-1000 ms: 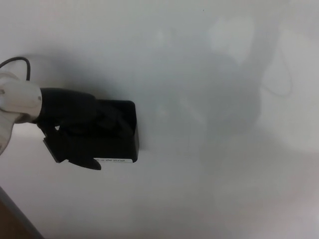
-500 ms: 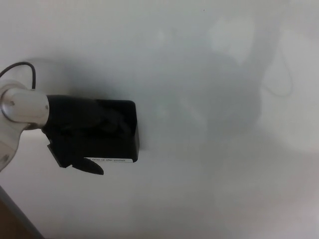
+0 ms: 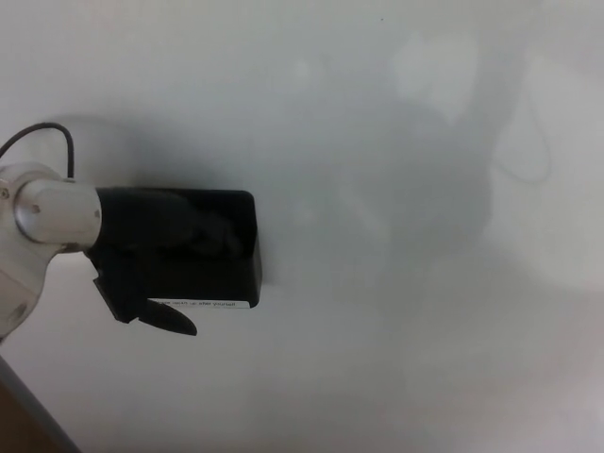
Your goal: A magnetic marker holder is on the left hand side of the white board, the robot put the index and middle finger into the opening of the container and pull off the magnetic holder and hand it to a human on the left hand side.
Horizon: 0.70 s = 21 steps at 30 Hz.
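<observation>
Wrist has pushed further right since 1 s ago; holder hasn't shifted on the board. Left hand (image 3: 156,247): 2 fingers (image 3: 212,236) hooked down into the open top of the black marker holder (image 3: 226,269), thumb (image 3: 170,318) poking out below its bottom edge, but it's not gripping the holder yet. Holder's back sits against the whiteboard (image 3: 396,189), left side. Bare board right of and above the holder. Thin black cable (image 3: 57,137) loops above the wrist.

White label strip (image 3: 209,304) on near lower edge of black magnetic holder (image 3: 231,260), left side of whiteboard (image 3: 396,359). Single line of small print, blurred but seems to end "up after yourself". No other text legible.
</observation>
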Tool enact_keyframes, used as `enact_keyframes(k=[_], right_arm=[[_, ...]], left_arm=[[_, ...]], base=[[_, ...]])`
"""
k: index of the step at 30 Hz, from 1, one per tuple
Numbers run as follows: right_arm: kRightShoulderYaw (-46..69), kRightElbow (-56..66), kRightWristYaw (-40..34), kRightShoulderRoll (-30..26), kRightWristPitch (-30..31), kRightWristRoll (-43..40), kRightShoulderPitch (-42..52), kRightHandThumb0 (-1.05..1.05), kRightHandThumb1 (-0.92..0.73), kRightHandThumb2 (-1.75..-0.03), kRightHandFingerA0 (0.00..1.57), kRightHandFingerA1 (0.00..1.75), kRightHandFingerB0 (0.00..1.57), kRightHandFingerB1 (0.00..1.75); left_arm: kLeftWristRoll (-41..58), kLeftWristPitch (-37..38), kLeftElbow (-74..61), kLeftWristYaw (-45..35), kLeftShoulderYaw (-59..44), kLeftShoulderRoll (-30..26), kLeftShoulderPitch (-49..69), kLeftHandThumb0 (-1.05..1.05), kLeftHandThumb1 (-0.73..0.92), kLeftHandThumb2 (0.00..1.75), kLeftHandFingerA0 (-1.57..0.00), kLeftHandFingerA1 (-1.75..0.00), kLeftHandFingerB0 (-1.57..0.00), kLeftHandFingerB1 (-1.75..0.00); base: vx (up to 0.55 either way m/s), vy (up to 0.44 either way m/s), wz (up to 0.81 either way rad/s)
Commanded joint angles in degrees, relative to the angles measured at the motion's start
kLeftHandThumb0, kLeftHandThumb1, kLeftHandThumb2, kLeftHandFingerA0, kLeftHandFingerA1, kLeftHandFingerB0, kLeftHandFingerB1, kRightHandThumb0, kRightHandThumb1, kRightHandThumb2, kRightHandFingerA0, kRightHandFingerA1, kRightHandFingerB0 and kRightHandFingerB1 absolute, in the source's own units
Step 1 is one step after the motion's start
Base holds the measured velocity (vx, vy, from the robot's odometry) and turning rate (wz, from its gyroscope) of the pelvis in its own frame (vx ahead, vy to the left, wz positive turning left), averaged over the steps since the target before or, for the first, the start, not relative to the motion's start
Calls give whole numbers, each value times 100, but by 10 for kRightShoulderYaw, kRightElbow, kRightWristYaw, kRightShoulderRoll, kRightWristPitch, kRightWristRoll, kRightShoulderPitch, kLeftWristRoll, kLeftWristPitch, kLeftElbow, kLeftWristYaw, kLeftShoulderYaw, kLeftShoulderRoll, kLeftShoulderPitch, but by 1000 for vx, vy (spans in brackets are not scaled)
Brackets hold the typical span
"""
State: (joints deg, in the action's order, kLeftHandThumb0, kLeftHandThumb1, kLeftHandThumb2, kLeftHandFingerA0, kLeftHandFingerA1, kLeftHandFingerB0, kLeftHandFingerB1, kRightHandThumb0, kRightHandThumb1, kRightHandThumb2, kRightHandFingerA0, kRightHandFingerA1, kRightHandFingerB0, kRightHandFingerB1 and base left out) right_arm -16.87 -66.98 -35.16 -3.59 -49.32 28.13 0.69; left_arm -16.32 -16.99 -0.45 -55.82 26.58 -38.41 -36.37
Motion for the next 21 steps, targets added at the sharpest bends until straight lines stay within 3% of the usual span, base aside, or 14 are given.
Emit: enact_keyframes(k=[1,11,12,13,14,15,18,19,20,21], right_arm=[[3,1,-2,-4,5,-4,-1,-36,-64,-59,80,56,66,48],[0,-1,-9,-5,-2,0,-7,-37,-64,-59,84,59,67,49],[-1,1,-10,-5,0,1,-7,-37,-64,-59,85,59,67,49],[-2,1,-12,-6,0,3,-8,-38,-61,-60,87,62,65,49],[-3,1,-14,-7,-1,4,-8,-38,-61,-60,87,62,65,49],[-3,0,-15,-7,-2,5,-10,-40,-61,-60,87,62,66,49],[-3,-1,-15,-6,-4,4,-10,-40,-61,-60,87,62,66,49],[-1,-2,-12,-6,-11,1,-12,-36,-62,-58,89,62,73,50],[-1,-3,-11,-6,-14,0,-13,-36,-62,-58,89,62,73,50],[-1,-2,-14,-6,-14,1,-13,-41,-51,-88,85,75,69,66]], left_arm=[[-30,7,16,9,11,-1,12,-68,46,77,-25,-45,-12,-37],[-49,1,29,2,30,4,6,-65,43,75,-33,-46,-18,-38],[-52,8,35,4,33,5,6,-59,52,56,-47,-39,-26,-29],[-53,14,39,6,34,6,7,-52,53,57,-57,-42,-30,-31],[-53,17,40,8,34,6,8,-52,53,57,-57,-42,-30,-31],[-55,22,43,10,35,6,9,-57,46,74,-62,-55,-28,-41],[-57,28,46,10,36,6,9,-57,46,74,-62,-55,-28,-41],[-82,52,57,27,53,7,9,-32,72,63,-104,-59,-51,-36],[-89,59,60,33,58,8,9,-32,72,63,-104,-59,-51,-36],[-106,77,66,44,72,9,6,-20,75,62,-109,-69,-74,-44]], base=[[0,0,0],[0,0,0],[0,0,0],[0,0,0],[0,0,0],[0,0,0],[0,0,0],[0,0,0],[0,0,0],[0,0,0]])
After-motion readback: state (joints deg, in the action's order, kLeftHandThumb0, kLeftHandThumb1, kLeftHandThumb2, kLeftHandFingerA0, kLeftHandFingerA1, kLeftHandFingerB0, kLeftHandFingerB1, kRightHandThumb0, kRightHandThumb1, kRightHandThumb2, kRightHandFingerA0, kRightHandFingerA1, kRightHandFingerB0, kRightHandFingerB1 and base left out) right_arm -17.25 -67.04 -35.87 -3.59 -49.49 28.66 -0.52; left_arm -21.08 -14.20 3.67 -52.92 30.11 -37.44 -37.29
